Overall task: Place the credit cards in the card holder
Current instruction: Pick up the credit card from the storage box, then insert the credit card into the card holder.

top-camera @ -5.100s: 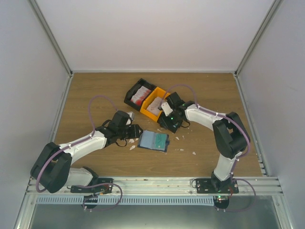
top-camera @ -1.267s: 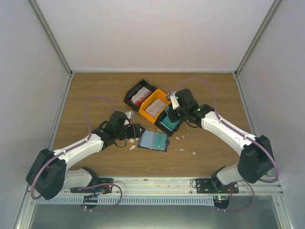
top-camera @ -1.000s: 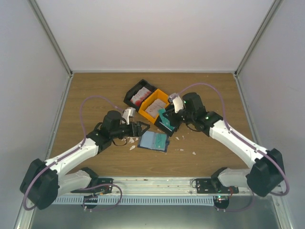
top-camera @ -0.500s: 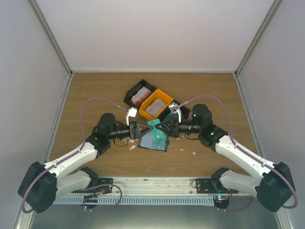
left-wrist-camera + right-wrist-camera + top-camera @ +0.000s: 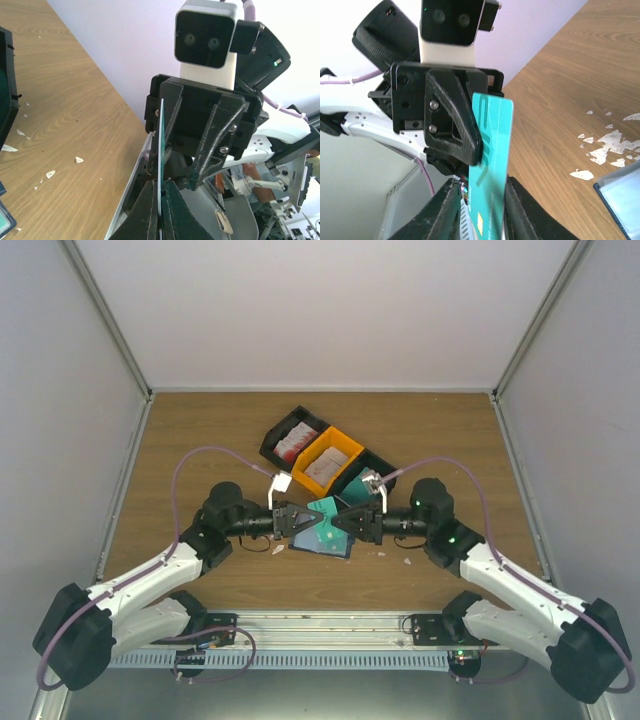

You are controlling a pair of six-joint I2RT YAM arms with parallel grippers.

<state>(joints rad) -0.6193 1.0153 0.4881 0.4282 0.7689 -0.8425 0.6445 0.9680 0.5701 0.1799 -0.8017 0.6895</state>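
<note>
A teal credit card (image 5: 322, 508) hangs on edge in the air over the open navy card holder (image 5: 327, 539). My left gripper (image 5: 309, 518) is shut on the card from the left. In the left wrist view its fingers pinch the card (image 5: 161, 150) edge-on. My right gripper (image 5: 338, 521) faces it from the right with its jaws open. Its fingers (image 5: 220, 130) stand a little apart, and the card (image 5: 492, 165) rests against one of them. More cards lie in the bins behind.
Three bins stand in a row behind: a black one with white and red cards (image 5: 293, 437), an orange one (image 5: 327, 462), and a black one (image 5: 368, 468) partly hidden. White scraps (image 5: 406, 562) litter the wood. A corner of the card holder (image 5: 620, 197) shows in the right wrist view.
My right arm lifted a teal card out of the bin and carried it to the middle. My left gripper swung over to meet it and closed on the card above the card holder.
</note>
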